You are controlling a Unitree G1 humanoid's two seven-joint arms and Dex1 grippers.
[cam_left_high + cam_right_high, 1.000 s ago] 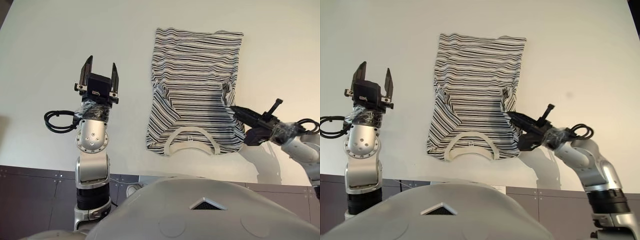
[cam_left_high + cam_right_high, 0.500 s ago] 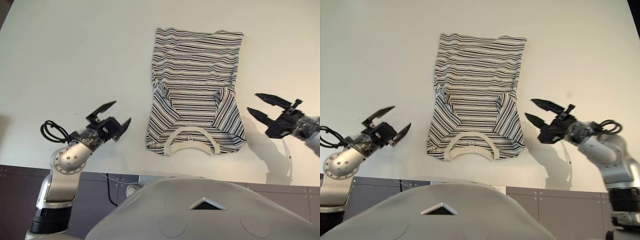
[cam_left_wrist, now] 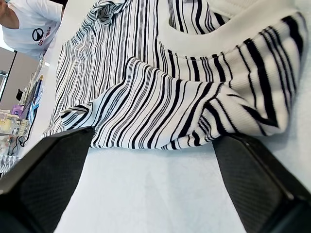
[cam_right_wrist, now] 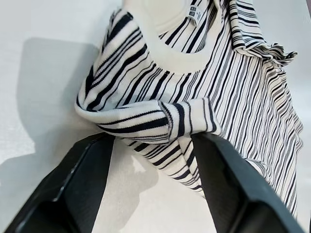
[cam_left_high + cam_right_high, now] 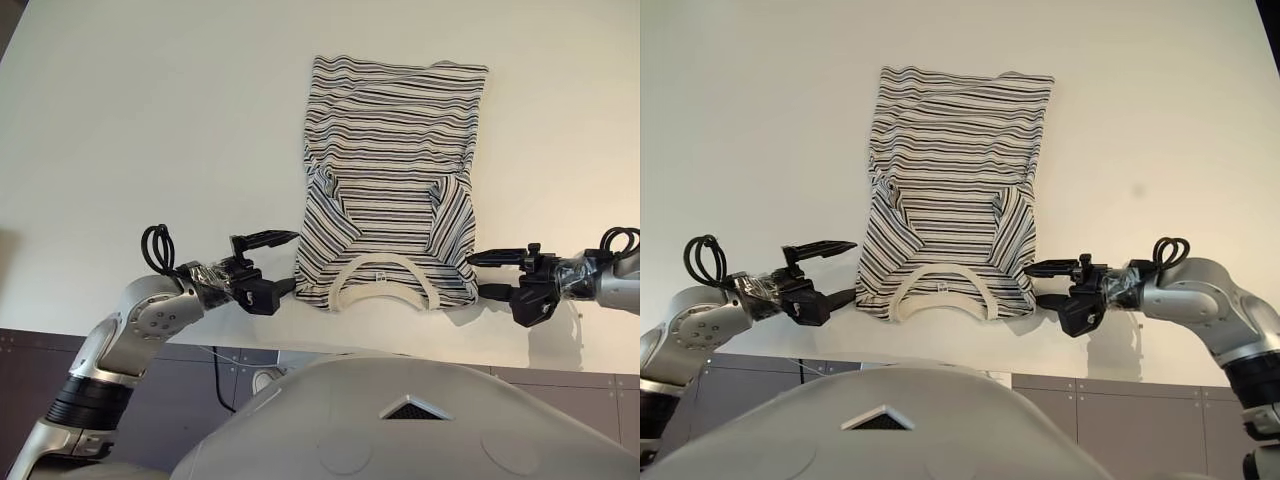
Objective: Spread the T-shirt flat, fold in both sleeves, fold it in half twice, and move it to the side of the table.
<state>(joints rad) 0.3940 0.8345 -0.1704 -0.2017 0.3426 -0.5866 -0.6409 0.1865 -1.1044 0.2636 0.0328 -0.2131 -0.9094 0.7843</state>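
Both arms have come down and inward over the last half second: the left gripper (image 5: 290, 260), which was well out to the left of the cloth, and the right gripper (image 5: 475, 275), which hung off to the right, now sit low along the near edge of the table (image 5: 150, 120), each closed in on a shoulder corner of the T-shirt (image 5: 390, 170). The shirt itself has not shifted, except for its near-right shoulder corner, which has moved inward. It lies flat with its hem toward the far edge and its white collar (image 3: 214, 41) toward the near edge, about level with my two grippers, and both sleeves are folded in over the striped body. I have the left gripper spread wide, pointing in from the left, its two fingers (image 3: 53, 179) either side of the near-left shoulder corner; from the left wrist camera the bunched striped edge runs across the gap between them. The right gripper is partly open and points in from the right, with its fingers (image 4: 73, 184) straddling the near-right shoulder corner, where the cloth is rolled over on itself in a small fold. I cannot tell from any camera whether either gripper's fingers are actually touching the fabric or sitting just beside it.
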